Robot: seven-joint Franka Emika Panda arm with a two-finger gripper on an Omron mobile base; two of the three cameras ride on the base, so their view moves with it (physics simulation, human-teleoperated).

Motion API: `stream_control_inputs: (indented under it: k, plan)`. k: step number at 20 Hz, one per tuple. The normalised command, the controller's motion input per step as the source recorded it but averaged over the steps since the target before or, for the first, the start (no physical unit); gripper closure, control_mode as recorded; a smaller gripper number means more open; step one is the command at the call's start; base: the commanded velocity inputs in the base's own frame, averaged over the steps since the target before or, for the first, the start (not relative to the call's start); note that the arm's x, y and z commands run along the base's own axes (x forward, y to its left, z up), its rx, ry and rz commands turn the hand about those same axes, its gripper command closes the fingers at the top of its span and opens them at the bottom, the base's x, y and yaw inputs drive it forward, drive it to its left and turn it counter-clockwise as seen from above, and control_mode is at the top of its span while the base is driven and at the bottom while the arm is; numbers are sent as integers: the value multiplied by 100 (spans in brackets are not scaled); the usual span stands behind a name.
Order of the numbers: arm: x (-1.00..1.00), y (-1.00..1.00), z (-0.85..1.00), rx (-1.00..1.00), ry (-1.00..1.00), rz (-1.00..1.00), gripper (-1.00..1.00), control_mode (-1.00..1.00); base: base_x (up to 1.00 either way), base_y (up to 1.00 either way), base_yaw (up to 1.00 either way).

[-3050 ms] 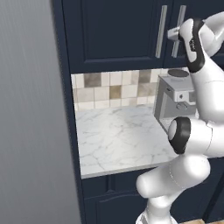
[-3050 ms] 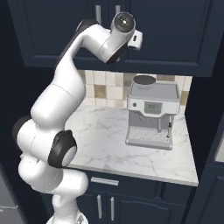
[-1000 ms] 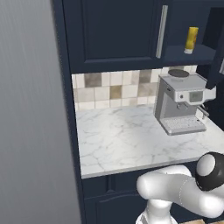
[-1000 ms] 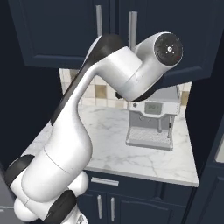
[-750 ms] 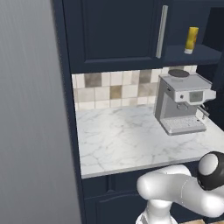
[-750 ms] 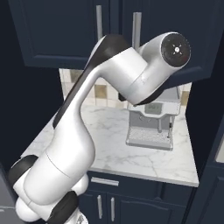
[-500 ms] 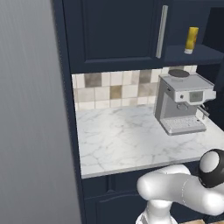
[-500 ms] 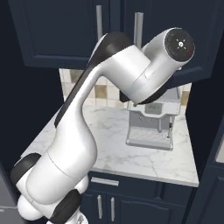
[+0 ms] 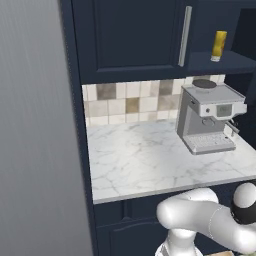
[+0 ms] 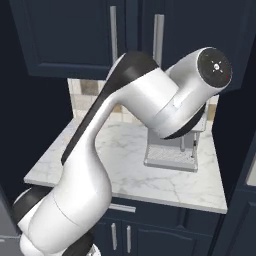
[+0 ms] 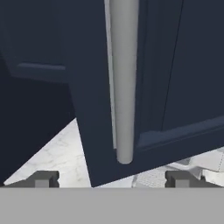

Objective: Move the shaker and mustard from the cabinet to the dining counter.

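In your left base view, the mustard (image 9: 218, 45) stood on the open cabinet (image 9: 135, 37) shelf at upper right, above the coffee machine (image 9: 209, 118) on the marble surface (image 9: 140, 162). In your hand view, the fingers (image 11: 43, 179) were spread wide, the door handle (image 11: 124, 78) upright between them, untouched.

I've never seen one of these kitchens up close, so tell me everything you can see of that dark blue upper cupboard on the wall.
The cabinet is a dark navy wall unit with flat panel doors and long vertical silver bar handles, hung above a tiled backsplash and marble worktop. In the left base view its right side stands open, showing a dark shelf with the yellow mustard upright on it. In the hand view a door's edge and handle stand close ahead, between the spread fingers, which touch neither.
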Motion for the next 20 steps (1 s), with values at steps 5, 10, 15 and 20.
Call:
stream_control_inputs:
  k: [5,10,15,20]
  plan:
    - [-52,78,6,-9,0,-7,-100,-100,0,0,0]
    - [-48,94,-3,-15,4,-24,-100,-100,0,0,0]
    - [8,90,-37,-20,4,-34,-100,-100,0,0,0]
    - [32,52,-42,-21,1,-26,-100,-100,0,0,0]
